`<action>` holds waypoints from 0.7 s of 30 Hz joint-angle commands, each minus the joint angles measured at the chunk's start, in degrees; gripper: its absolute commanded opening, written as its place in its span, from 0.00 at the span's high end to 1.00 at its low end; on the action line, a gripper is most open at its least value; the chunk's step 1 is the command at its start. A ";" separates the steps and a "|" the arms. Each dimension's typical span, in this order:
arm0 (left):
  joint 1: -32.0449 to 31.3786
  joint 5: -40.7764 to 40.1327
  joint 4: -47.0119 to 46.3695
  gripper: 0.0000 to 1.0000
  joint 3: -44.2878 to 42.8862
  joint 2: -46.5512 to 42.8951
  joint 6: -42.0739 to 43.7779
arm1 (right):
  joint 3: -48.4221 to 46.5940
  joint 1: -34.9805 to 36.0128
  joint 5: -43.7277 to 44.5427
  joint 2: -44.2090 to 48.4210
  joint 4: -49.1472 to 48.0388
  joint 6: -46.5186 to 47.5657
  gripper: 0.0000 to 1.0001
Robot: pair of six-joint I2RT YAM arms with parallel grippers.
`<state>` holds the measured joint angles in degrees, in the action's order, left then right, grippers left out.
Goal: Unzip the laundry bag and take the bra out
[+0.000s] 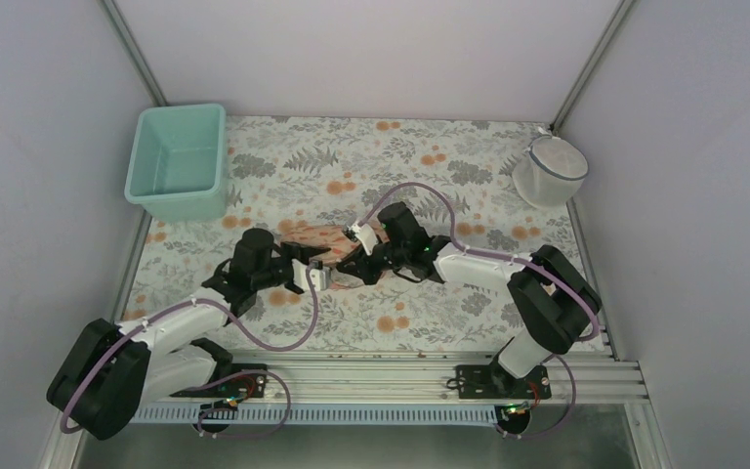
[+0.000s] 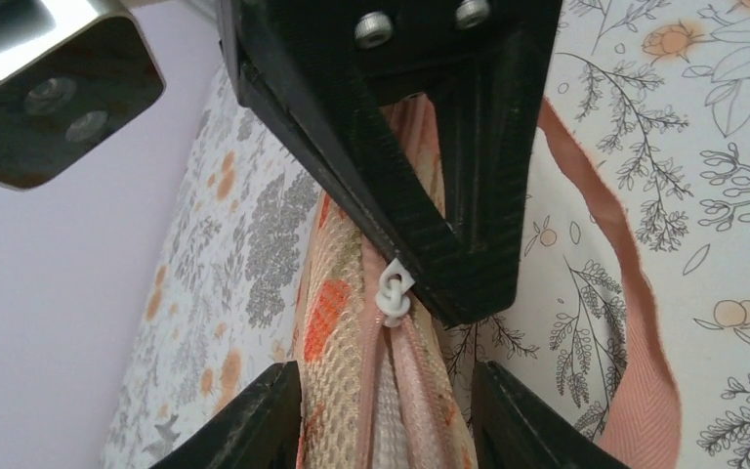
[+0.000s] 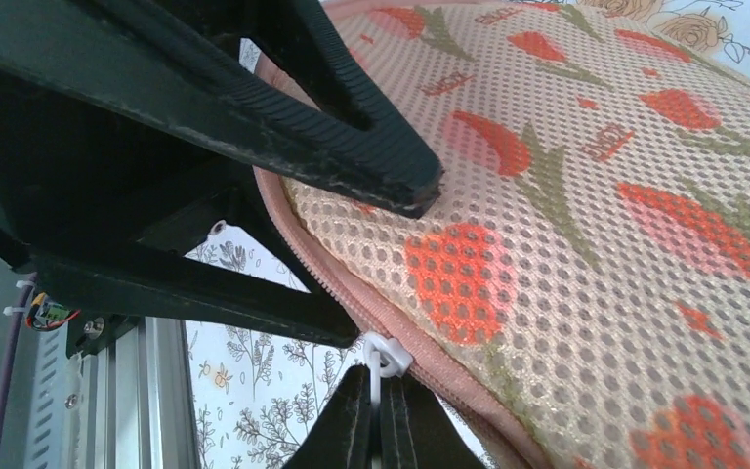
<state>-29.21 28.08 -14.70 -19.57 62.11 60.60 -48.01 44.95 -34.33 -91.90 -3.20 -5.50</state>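
**A:** The laundry bag [image 3: 566, 225] lies in the middle of the table [image 1: 430, 156], right between your two arms. From above they hide most of it.

**B:** Take it left to right. Your left gripper [image 2: 454, 293] comes in from the left with its fingers apart around the pink rim, one on the mesh dome, one under the edge, and seems to clamp it.

**A:** Then the bag, and on its right your right gripper [image 3: 388, 259], facing the left one. Its fingers are pinched together on the white zip pull at the rim.

**B:** The two grippers nearly meet tip to tip. What matters is the zip's line: from the pull it follows the curved rim on between your left fingers, away from your right wrist.

**A:** That stretch looks closed to me, so I judge your right arm must carry the pull along the rim, not straight off it, while your left pins the bag.

**B:** The bra shows in no view; presumably it is inside.
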 commanded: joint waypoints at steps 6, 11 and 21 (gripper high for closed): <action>-0.50 -1.36 -3.03 0.71 1.17 0.97 1.40 | -1.44 0.75 -2.89 0.17 -0.71 2.12 0.96; -0.50 -1.32 -2.60 0.98 1.28 0.56 1.70 | -0.76 0.23 -2.40 1.07 -0.45 1.81 0.96; -0.41 -3.84 -2.36 0.98 2.87 -1.07 3.52 | 2.96 -6.14 0.49 4.01 3.10 0.39 0.96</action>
<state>-29.67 25.15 -16.78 -17.98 62.11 62.61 -46.94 41.69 -35.31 -90.61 -1.80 -4.60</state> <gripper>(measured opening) 0.042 0.042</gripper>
